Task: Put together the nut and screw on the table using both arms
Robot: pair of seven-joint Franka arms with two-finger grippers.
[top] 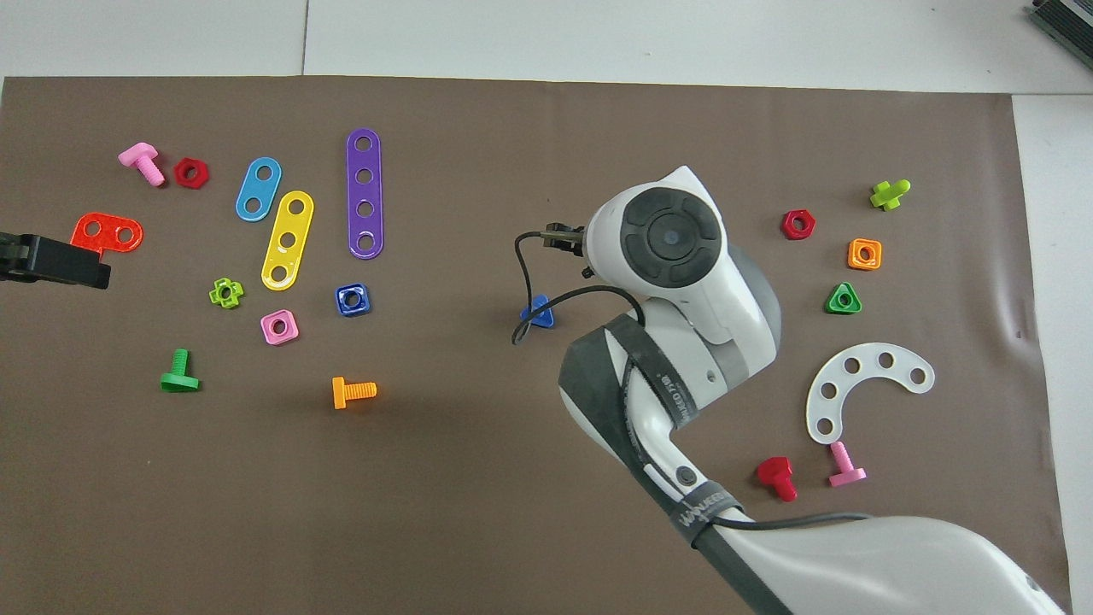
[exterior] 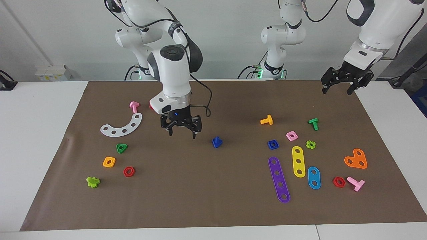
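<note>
The dark-blue screw (exterior: 217, 142) stands head-down on the brown mat (exterior: 213, 200) near the table's middle; it also shows in the overhead view (top: 538, 312), partly under a cable. The blue square nut (exterior: 273, 144) lies flat toward the left arm's end, beside a pink square nut (exterior: 292, 135); it shows in the overhead view too (top: 353, 300). My right gripper (exterior: 182, 132) is open and empty, raised well above the mat near the screw, apart from it. My left gripper (exterior: 337, 90) is open and empty, raised over the mat's edge at its own end.
Purple (exterior: 279, 180), yellow (exterior: 298, 161) and blue (exterior: 314, 177) strips lie farther from the robots than the nut. An orange bolt (exterior: 267, 120) and a green bolt (exterior: 313, 123) lie nearer. A white curved plate (exterior: 122, 126), a green triangular nut (exterior: 121, 148) and an orange nut (exterior: 109, 162) lie toward the right arm's end.
</note>
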